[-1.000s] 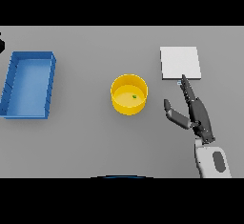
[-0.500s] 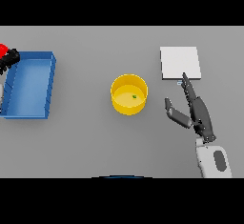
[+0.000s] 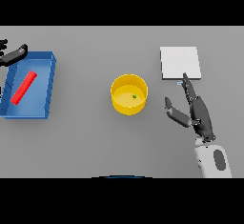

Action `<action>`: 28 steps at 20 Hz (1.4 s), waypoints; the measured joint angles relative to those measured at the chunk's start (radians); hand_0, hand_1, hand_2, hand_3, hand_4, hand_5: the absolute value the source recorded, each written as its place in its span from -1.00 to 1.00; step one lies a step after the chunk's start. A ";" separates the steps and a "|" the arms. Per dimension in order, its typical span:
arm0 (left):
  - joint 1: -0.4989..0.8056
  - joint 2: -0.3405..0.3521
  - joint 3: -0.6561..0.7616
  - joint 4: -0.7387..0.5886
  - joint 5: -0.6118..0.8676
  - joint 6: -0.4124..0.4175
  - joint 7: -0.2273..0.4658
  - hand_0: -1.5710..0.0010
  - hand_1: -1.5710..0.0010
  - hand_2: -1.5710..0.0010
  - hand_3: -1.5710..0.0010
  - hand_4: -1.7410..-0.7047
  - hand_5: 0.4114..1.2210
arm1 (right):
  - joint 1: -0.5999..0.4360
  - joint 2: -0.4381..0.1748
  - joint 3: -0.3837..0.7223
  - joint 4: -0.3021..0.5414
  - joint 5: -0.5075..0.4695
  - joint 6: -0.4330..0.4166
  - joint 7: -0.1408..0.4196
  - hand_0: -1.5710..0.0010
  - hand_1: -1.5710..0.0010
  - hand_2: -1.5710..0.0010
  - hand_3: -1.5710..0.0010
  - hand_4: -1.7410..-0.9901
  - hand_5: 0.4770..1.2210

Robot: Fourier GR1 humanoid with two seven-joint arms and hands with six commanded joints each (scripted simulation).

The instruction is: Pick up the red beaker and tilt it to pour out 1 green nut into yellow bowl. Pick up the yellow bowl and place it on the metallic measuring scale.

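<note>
Head view: the beaker lies in the blue bin at nine o'clock, and a nut sits in the central bowl, so pouring looks done. The open right hand must carry it to the scale at one o'clock. The left hand hovers open.

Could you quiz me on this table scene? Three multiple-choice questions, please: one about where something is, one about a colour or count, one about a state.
1. Where is the red beaker?
A. in the blue tray
B. on the scale
C. in the bowl

2. How many green nuts lie in the yellow bowl?
A. none
B. one
C. three

3. The right hand is:
A. gripping the bowl
B. open beside the bowl
C. lying flat inside the tray

Answers: 1 A, it lies inside the tray. 2 B, one speck shows. 3 B, its fingers are straight and apart from the bowl.
</note>
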 measured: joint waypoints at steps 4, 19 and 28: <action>0.008 -0.003 -0.014 -0.001 -0.038 -0.002 -0.001 0.89 0.91 0.92 0.95 0.94 -0.40 | 0.007 -0.001 0.014 -0.015 0.023 -0.007 0.003 1.00 1.00 1.00 1.00 0.20 -0.36; 0.031 -0.044 -0.001 -0.066 -0.023 0.061 -0.045 1.00 1.00 1.00 1.00 0.92 -0.26 | -0.298 -0.220 0.241 0.067 0.326 0.189 0.038 1.00 1.00 1.00 1.00 0.35 -0.60; 0.034 -0.047 0.009 -0.049 -0.017 0.070 -0.070 1.00 1.00 1.00 1.00 0.89 -0.24 | -0.508 -0.299 0.423 0.171 0.499 0.344 -0.015 1.00 1.00 1.00 1.00 0.41 -0.57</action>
